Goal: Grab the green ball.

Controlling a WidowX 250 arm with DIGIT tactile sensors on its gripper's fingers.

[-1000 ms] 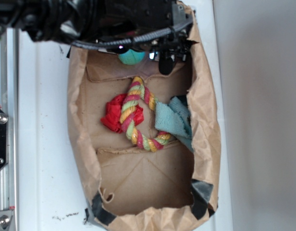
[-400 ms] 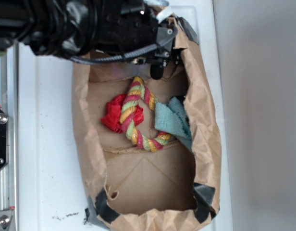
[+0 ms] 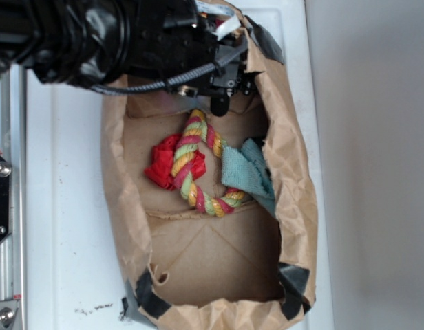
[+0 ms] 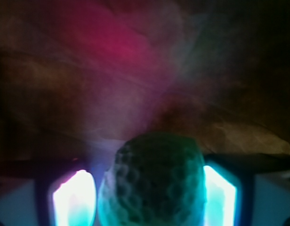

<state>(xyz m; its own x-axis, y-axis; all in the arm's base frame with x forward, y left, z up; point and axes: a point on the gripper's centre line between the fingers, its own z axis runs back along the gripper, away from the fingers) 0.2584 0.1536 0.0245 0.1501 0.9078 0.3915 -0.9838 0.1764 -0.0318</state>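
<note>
White tabletop (image 3: 67,206) holds one brown paper bag (image 3: 294,199) lying open. Inside are one striped rope ring (image 3: 191,165), one red cloth (image 3: 160,165) and one teal rag (image 3: 243,172). One black gripper (image 3: 219,96) reaches into the bag's top end. Up close, the one green ball (image 4: 152,183) sits between both fingers (image 4: 220,195), which pinch it.
</note>
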